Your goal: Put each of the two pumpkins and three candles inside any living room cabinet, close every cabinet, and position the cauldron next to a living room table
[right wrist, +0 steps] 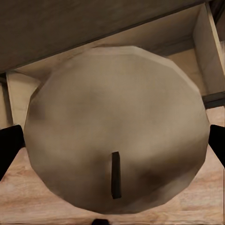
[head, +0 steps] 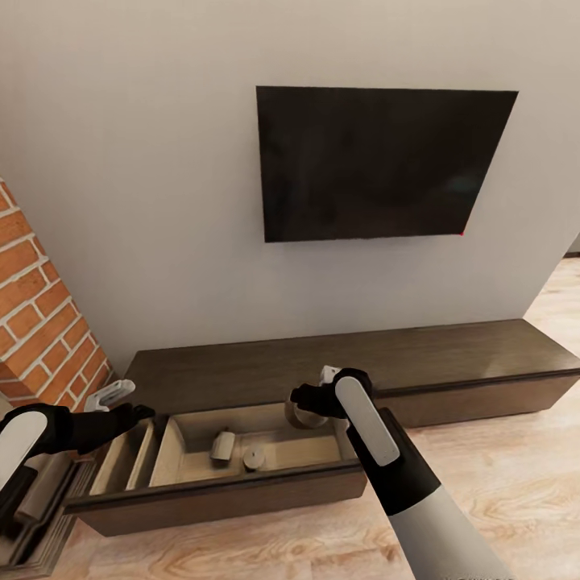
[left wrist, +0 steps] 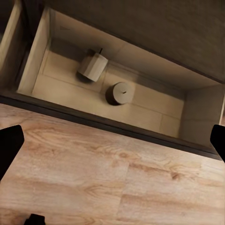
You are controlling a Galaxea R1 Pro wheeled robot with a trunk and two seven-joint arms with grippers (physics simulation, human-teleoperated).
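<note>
The right claw (head: pixel 310 400) grips a beige candle (right wrist: pixel 117 129) over the right end of the cabinet's (head: pixel 483 362) pulled-out drawer (head: pixel 242 483). Two more candles lie inside the drawer, one tipped over (left wrist: pixel 93 64), one upright (left wrist: pixel 120 93). The left claw (head: pixel 133 413) hangs above the drawer's left end, its fingers spread, holding nothing.

Right gripper (head: pixel 316 400) jaws visible on either side of held candle (head: pixel 304 415); candle nearly fills right wrist view. Left gripper's (left wrist: pixel 115 140) fingertips (left wrist: pixel 9 145) cut by frame edges.
</note>
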